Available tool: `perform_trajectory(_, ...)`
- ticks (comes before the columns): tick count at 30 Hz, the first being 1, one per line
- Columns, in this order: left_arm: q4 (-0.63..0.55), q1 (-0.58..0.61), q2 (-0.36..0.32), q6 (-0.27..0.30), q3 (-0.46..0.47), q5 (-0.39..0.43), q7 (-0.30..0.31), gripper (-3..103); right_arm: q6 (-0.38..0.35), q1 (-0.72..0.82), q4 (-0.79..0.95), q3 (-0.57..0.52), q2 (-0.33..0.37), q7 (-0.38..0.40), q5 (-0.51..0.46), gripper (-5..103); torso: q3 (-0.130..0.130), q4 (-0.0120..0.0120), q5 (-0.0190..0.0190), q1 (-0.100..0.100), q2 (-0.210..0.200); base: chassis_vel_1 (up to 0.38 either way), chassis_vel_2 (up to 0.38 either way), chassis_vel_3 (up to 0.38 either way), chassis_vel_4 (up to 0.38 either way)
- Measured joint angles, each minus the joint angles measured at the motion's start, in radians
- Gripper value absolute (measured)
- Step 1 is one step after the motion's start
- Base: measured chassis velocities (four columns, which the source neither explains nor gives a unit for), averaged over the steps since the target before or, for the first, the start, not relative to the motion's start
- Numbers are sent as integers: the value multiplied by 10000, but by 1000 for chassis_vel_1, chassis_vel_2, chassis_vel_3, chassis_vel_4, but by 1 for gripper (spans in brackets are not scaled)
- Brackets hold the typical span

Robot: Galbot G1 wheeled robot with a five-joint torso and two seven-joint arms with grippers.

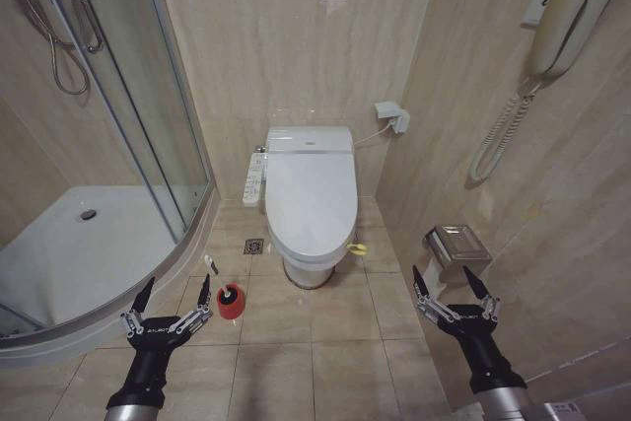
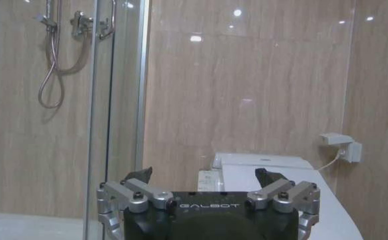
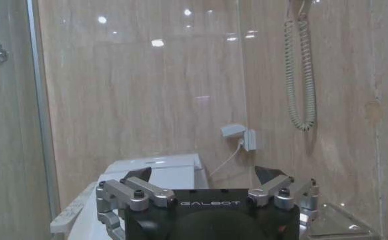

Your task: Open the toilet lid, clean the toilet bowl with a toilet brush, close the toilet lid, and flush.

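The toilet lid [image 1: 312, 194] lies closed over the toilet bowl [image 1: 310, 267], which stands against the far wall in the middle of the head view. A yellow-green band [image 1: 357, 248] hangs at the lid's front right edge. The toilet brush [image 1: 229, 300] stands in its red holder on the floor, left of the bowl, its white handle leaning left. My left gripper [image 1: 175, 288] hovers open just left of the brush, apart from it. My right gripper [image 1: 445, 275] is open to the right of the bowl. The left wrist view shows the left gripper [image 2: 203, 175] before the lid [image 2: 313, 200]; the right wrist view shows the right gripper [image 3: 203, 172].
A glass shower enclosure with a white curved tray [image 1: 79, 253] fills the left side. A control panel [image 1: 254, 179] sits at the toilet's left, and a floor drain [image 1: 254, 245] lies below it. A paper holder [image 1: 455, 242] and a wall phone [image 1: 567, 17] hang on the right wall.
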State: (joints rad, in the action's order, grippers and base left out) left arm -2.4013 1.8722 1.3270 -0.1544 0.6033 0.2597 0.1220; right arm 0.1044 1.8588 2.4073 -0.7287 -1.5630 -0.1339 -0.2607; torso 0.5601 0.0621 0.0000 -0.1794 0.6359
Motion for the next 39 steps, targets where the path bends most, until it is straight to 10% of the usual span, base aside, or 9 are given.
perform_trajectory(39,0,0,0,0,1,0,0,100,0,0,0,1,0,0,1,100,0,-1,0,1,0,0,0,0,0)
